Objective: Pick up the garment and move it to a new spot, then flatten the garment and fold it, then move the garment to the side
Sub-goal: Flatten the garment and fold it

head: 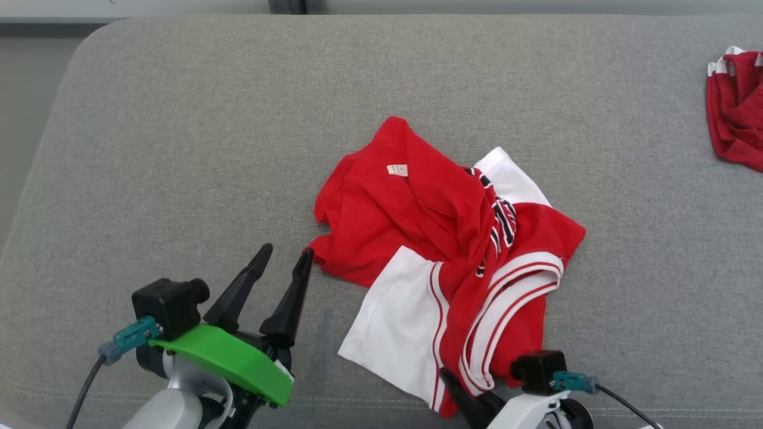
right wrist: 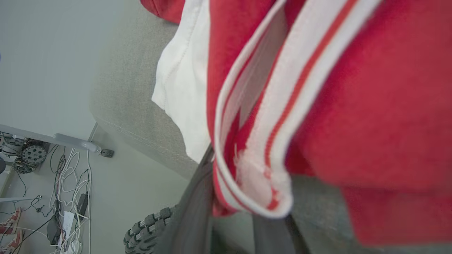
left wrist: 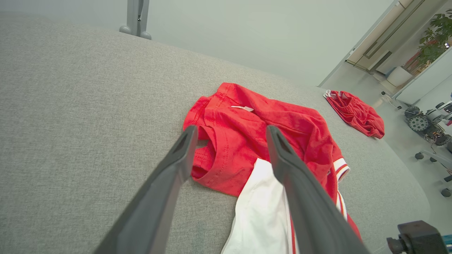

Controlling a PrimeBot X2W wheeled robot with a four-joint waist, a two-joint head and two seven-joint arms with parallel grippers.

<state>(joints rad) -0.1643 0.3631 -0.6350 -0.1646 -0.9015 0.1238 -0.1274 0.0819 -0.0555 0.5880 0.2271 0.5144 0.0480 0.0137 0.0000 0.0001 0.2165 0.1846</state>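
A crumpled red and white garment [head: 429, 220] lies on the grey cushion [head: 179, 149], with a striped white band at its near edge. My right gripper [head: 471, 384] sits at that near edge. In the right wrist view its dark fingers [right wrist: 197, 197] close around the folded striped band of the garment [right wrist: 317, 88], with the cloth bunched between them. My left gripper [head: 287, 250] stands open just left of the garment, tips close to its red hem and holding nothing. In the left wrist view the garment [left wrist: 247, 134] lies just beyond my left gripper [left wrist: 231, 128].
A second red garment [head: 736, 107] lies at the far right of the cushion, also seen as the red heap [left wrist: 355, 113]. The cushion's front seam [head: 357, 411] runs just before my arms. Below it the floor holds cables [right wrist: 67, 197] and wheeled gear.
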